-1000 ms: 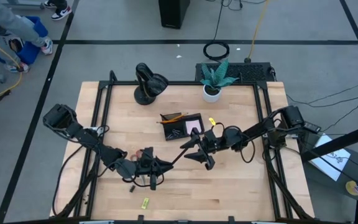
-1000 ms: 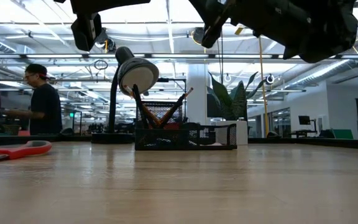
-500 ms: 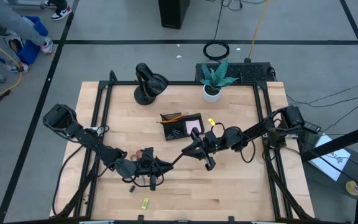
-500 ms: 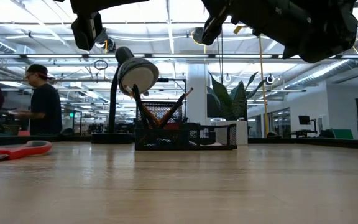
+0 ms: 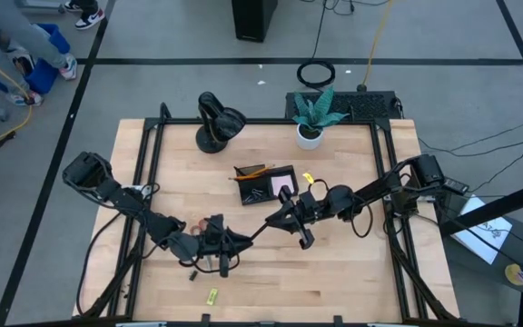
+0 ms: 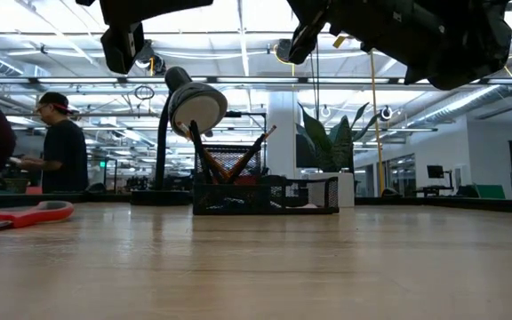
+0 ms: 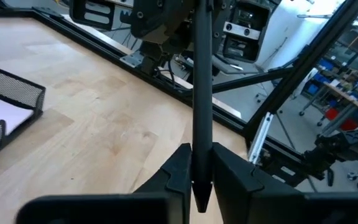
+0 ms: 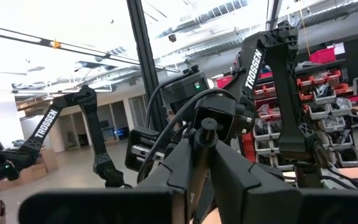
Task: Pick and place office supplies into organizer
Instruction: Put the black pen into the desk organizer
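- Mid hand-off: one black pen (image 5: 254,233) is spanned between my two claws, up off the table (image 5: 352,272).
- My left gripper (image 7: 201,177) grasps one end; my fingers (image 7: 178,171) press on both sides.
- My right gripper (image 8: 201,171) is clenched on the other end.
- The organizer (image 5: 266,183) sits just beyond my right claw, pencils already inside.
- Next, I judge: left lets go fully, right carries the pen over and drops it in upright.
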Action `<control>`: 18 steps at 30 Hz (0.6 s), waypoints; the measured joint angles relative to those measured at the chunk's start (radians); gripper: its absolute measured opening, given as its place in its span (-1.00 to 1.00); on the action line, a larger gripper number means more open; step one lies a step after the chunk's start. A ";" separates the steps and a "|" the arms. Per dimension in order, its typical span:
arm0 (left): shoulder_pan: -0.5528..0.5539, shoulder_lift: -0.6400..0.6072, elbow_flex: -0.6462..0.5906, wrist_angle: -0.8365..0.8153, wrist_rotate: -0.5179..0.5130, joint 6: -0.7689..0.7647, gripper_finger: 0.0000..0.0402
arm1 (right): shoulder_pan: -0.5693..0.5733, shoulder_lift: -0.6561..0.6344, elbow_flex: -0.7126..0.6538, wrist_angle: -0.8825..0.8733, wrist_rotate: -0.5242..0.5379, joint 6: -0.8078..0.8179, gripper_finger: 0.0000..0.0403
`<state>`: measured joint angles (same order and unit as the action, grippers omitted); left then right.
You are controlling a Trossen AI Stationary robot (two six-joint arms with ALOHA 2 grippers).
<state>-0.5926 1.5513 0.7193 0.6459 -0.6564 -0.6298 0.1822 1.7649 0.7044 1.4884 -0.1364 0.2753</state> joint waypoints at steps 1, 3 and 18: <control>0.000 0.000 0.000 -0.004 -0.004 0.006 -0.67 | 0.000 0.000 0.000 -0.002 0.001 -0.002 -0.84; 0.000 0.000 0.000 -0.022 -0.021 0.012 -0.54 | 0.000 0.000 0.000 -0.008 0.001 -0.009 -0.84; -0.051 0.000 0.000 -0.232 -0.165 -0.016 0.24 | -0.034 0.000 0.000 -0.150 0.036 -0.091 -0.83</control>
<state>-0.6435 1.5513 0.7197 0.4135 -0.8213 -0.6460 0.1485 1.7645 0.7044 1.3386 -0.1001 0.1845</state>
